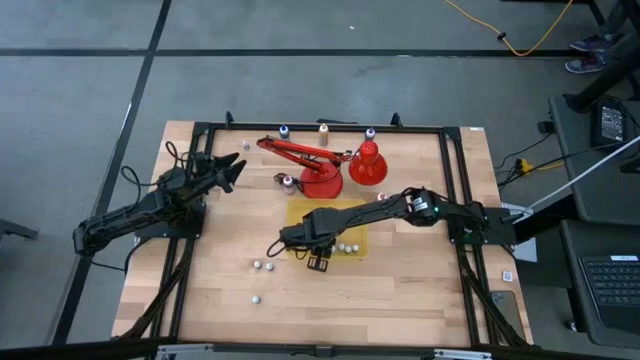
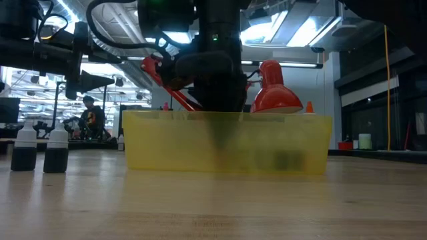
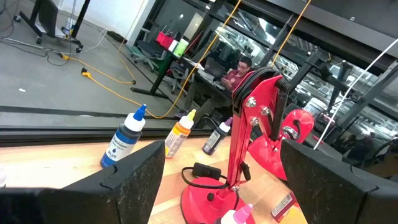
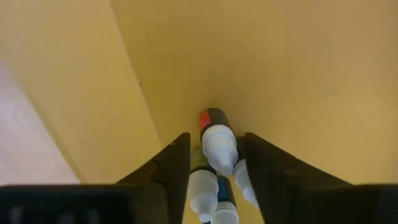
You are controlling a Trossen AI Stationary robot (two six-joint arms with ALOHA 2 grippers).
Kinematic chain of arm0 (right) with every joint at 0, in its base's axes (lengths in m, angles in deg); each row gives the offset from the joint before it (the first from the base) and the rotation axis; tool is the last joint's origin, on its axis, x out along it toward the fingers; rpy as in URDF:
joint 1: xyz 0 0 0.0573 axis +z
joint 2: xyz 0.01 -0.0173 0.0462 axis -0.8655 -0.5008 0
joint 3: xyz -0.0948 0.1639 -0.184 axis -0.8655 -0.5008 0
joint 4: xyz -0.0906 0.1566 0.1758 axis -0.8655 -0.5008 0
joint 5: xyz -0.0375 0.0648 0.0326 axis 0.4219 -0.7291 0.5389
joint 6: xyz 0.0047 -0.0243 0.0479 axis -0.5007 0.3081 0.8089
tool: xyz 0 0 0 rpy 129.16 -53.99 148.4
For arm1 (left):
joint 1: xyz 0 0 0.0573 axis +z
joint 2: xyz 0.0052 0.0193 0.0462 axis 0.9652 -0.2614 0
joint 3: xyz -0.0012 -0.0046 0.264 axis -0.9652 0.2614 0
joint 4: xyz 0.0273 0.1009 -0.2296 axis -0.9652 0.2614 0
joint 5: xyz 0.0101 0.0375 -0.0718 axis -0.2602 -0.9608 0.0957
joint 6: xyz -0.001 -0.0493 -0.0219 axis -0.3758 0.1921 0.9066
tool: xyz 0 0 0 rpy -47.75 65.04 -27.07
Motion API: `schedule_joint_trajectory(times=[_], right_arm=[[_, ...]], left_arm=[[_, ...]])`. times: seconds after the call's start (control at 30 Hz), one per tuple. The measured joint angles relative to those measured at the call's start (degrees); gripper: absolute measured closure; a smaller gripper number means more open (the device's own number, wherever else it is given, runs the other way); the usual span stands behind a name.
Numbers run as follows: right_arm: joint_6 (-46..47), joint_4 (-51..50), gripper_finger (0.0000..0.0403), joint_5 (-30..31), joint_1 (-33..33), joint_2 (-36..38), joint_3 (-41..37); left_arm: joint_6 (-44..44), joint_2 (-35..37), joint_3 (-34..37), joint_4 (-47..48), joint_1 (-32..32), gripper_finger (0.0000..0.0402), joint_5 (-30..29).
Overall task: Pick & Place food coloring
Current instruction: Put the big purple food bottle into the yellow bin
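A: We've got the right claw [image 1: 318, 262] down over the near edge of the yellow tray [image 1: 352, 212] in the middle of the bench [image 1: 400, 300], and the right wrist view puts us inside it: yellow wall and floor all round.

B: And between our fingers [image 4: 165, 168], a cluster of food coloring bottles [image 4: 216, 149], white caps toward us, one with a red band lying foremost. The claw sits narrow around them, fingers just beside the caps on either side. We're opening the fingers, not gripping.

A: Our judgement: this is the place step, at the tray. Next call is to keep spreading the fingers and lift straight up, clear of the tray wall, without dragging a bottle along.

B: The overhead view gives us what the wrist can't: more small bottles loose on the bench just outside the tray, beside and below the claw [image 1: 262, 266]. It shows nothing of what's between the fingers, though.

A: The low view adds two dark-filled bottles [image 2: 40, 148] standing upright off to the side.

B: The left claw [image 1: 232, 168] waits well away, fingers spread wide, looking at the red desk lamp [image 3: 249, 143] and bottles behind it.
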Motion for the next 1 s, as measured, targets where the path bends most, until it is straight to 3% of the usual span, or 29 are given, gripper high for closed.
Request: schedule_joint_trajectory(times=[0.23, 0.63, 1.0], right_arm=[[1.19, -1.52, 0.0201, 0.34, -0.16, 1.07, 1.43], [1.37, -6.79, 0.0195, 0.76, -1.3, 1.49, 10.73], [-4.27, -8.25, 0.0195, 2.92, -5.83, 12.53, 9.99]], left_arm=[[0.0, 0.0, 0.0, 0.0, 0.0, 0.0089, 0.0], [0.0, -0.02, 0.0, 0.01, 0.0, 0.009, 0.0], [0.0, -0.02, 0.0, 0.01, 0.0, 0.0091, 0.01]])
